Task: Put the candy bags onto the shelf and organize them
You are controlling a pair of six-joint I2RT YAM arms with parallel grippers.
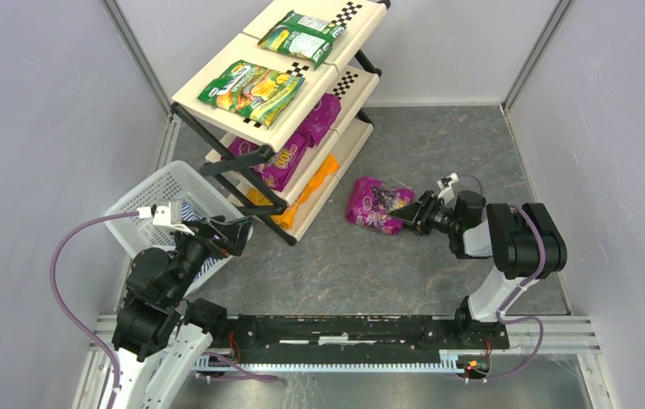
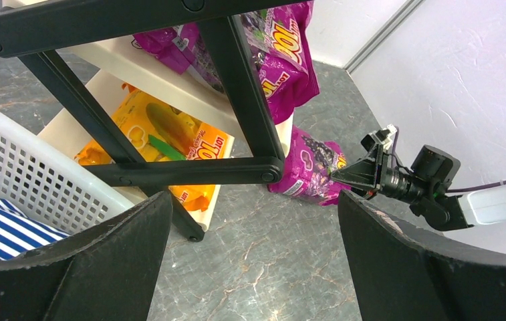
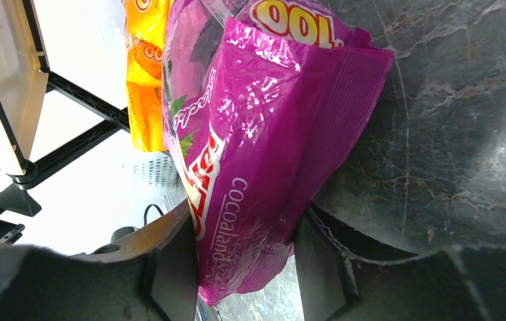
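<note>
A purple bag [image 1: 376, 204] printed with dark grapes lies flat on the grey marbled desk [image 1: 438, 136], just to the right of the shelf's lowest tier and apart from it. Its right end sits between the right fingers [image 1: 412, 213], which reach in low from the right. In the right wrist view the bag's sealed end fills the gap between them, and each finger touches one face of the glossy plastic, so they are closed on the bag while it rests on the desk. The shelf [image 1: 216, 64], cream panels with checkered strips on a black frame, stands at an angle toward the back left. Its top tier carries two green bags [image 1: 250, 91], one nearer and one farther back, both lying flat. The middle tier holds other purple bags [image 1: 280, 162], one of them hanging a little over the front edge. On the bottom tier are orange bags [image 1: 310, 192], showing a yellow fruit print in the left wrist view. To the left of the shelf, touching or nearly touching its front leg, sits a white mesh basket [image 1: 152, 192] with a blue-and-white striped cloth [image 2: 3, 227] inside. The left fingers [image 2: 103, 267] hang above the basket's right edge, near the shelf's lower black crossbar. They are spread wide with nothing between them.
</note>
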